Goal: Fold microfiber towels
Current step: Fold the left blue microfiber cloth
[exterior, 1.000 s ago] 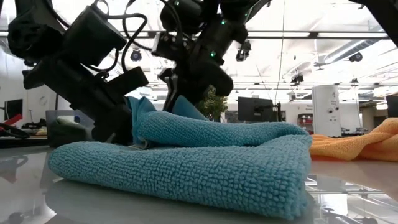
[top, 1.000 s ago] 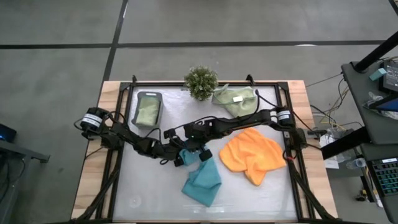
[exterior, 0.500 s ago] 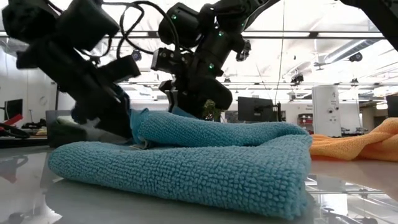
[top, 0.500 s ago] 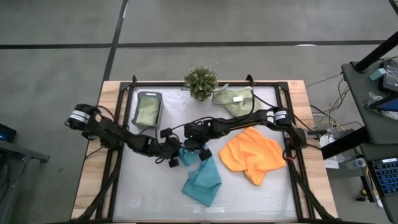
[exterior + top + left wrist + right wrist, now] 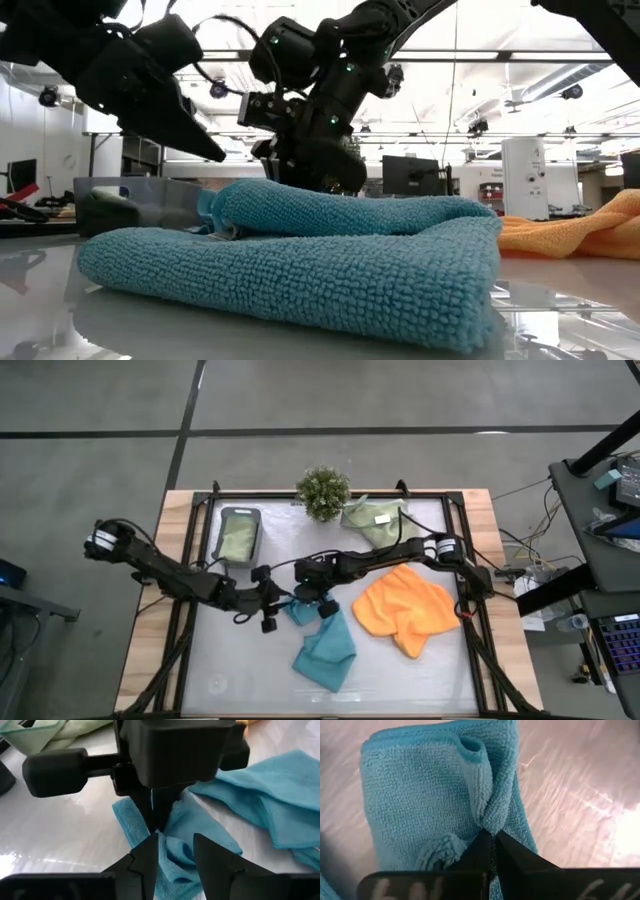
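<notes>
Your right gripper [image 5: 492, 842] reaches in low from the table's right side, pinched tight on a fold of the teal towel [image 5: 322, 648], which lies mid-table beside the orange towel [image 5: 405, 610]. Your left gripper [image 5: 172, 857] stretches in from the left, fingers parted and holding nothing, tips hovering well above the towel.

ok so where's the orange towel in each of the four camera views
High view: the orange towel lies crumpled right of centre.
Low view: only its edge shows at far right.
Left wrist view: a sliver of orange at the top edge is probably it.
Right wrist view: not in it.
Shared landmark: the teal towel.
</notes>
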